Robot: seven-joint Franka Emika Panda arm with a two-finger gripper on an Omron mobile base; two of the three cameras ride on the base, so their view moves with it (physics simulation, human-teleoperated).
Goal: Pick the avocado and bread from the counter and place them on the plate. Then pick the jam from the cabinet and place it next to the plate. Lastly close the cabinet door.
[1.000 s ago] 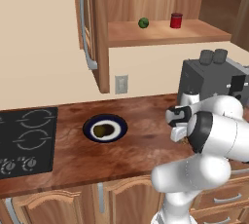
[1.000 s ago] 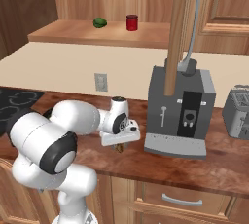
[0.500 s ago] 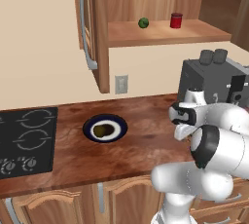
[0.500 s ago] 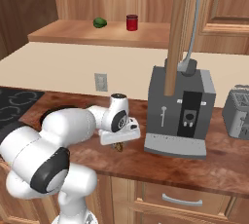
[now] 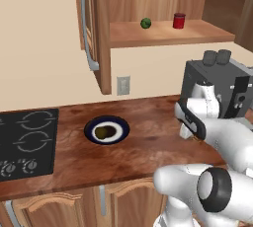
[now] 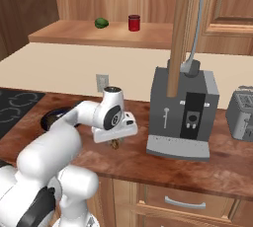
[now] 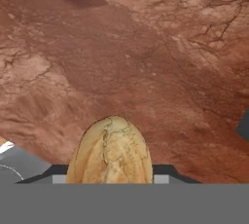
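My gripper point(image 7: 111, 178) is shut on the bread point(image 7: 111, 149), a tan crusty piece held just above the reddish-brown counter point(image 7: 146, 72). From the right base view the gripper point(image 6: 114, 143) hangs under the white hand, left of the coffee machine, with the bread point(image 6: 115, 145) peeking out below it. The blue-rimmed plate point(image 5: 89, 128) lies on the counter point(image 5: 148, 144) left of the hand, and the dark avocado point(image 5: 103, 132) rests on it. The red jam point(image 5: 179, 20) stands on the shelf of the cabinet point(image 5: 168, 34). The cabinet door point(image 5: 91, 28) stands open.
A grey coffee machine point(image 6: 183, 112) stands close to the right of the hand, with a toaster point(image 6: 242, 117) beyond it. A green ball point(image 5: 146, 23) sits beside the jam. The black stovetop point(image 5: 24, 142) is at the far left. A wall socket point(image 5: 123, 85) is behind the plate.
The arm's elbow and forearm have swung round while the hand stayed beside the coffee machine. The gripper has kept its hold on the bread.
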